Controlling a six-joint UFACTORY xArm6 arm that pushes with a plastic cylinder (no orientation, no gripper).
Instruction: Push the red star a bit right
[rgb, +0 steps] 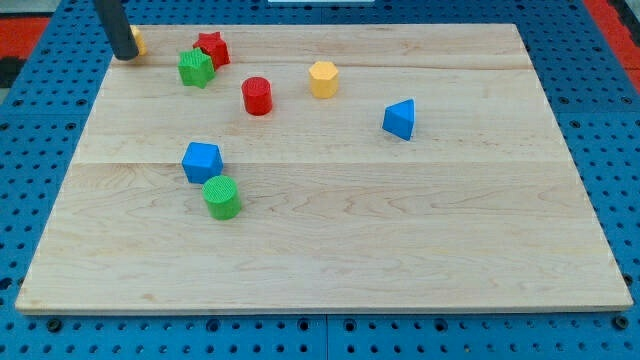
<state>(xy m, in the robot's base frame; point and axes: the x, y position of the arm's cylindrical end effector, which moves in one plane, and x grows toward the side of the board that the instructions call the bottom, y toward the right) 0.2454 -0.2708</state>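
Now red star (213, 47) right of my tip (126, 57), apparently apart

One cam, raised, looking down obliquely across whole wooden board (330, 230) from near edge; mount prob. front.

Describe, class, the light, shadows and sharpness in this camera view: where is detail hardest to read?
In the camera view the light is even and soft, with no glare on the wooden board; blocks such as the blue triangle cast only faint shadows. Edges are slightly soft throughout. My tip hides most of a yellow block, left of the red star, so its shape stays unreadable.
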